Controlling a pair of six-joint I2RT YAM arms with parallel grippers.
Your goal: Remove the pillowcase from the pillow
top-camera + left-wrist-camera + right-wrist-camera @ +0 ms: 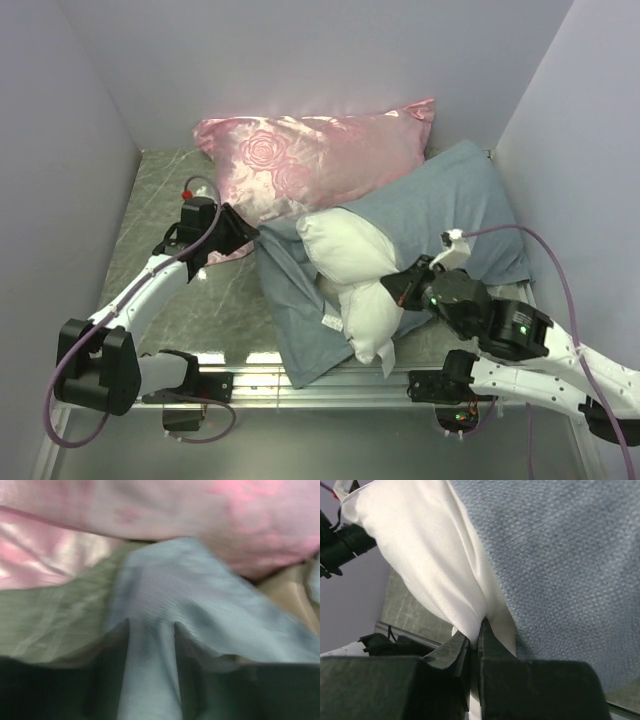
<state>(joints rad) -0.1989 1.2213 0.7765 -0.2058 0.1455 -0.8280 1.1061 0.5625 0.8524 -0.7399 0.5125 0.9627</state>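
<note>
left pincer (150, 626) opening at the pillowcase (455, 215) edge, right pincer (475, 632) shut on the pillow (350, 262).
the white pillow bulges half out of the blue-grey pillowcase in the middle of the desk (165, 205), between the two arms, its free end pointing at the near edge. the pillowcase runs long from near left to far right, just beside a pink pillow (310, 150). the right arm is nearer the pillow, so pulling apart looks likely.

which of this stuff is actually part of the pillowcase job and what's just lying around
Part of the job:
- pillowcase, blue-grey, just below the open left claw
- white pillow, partly out of it, pinched by the right claw

Just lying about:
- pink satin pillow, at the back
</note>
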